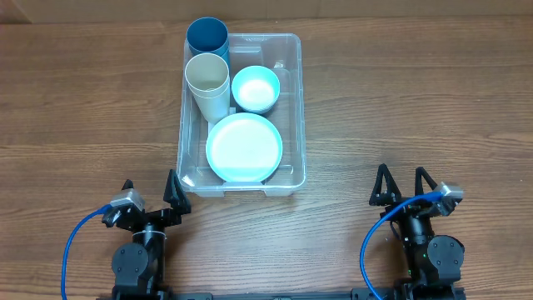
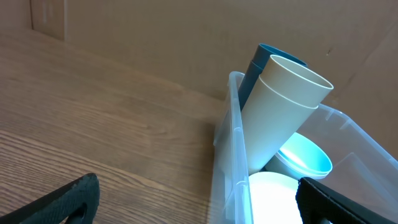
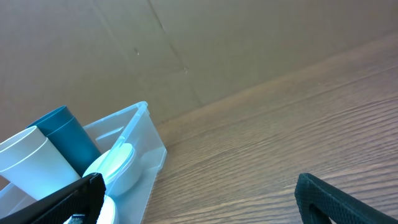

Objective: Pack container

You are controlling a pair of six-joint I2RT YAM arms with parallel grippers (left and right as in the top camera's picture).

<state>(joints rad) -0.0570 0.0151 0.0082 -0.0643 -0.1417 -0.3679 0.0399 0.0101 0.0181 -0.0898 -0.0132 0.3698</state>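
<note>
The clear plastic container point(image 1: 296, 108) sits mid-table. Inside it lie a pale turquoise plate point(image 1: 244, 147), a small turquoise bowl point(image 1: 256, 88), a cream cup point(image 1: 207, 83) and a dark blue cup point(image 1: 207, 37), both cups tilted against the left wall. In the left wrist view the container wall point(image 2: 231, 143) stands ahead, with the cream cup point(image 2: 280, 112) leaning over it. The right wrist view shows the container's corner point(image 3: 146, 134) at left. My left gripper point(image 1: 151, 195) is open near the container's front left corner. Open too, my right gripper point(image 1: 404, 185) stands off to the front right. Neither holds anything.
The wooden table point(image 1: 416, 100) spreads on both sides of the container. A brown cardboard wall point(image 2: 186, 37) rises behind the table. Blue cables point(image 1: 75, 242) loop from both arms at the front edge.
</note>
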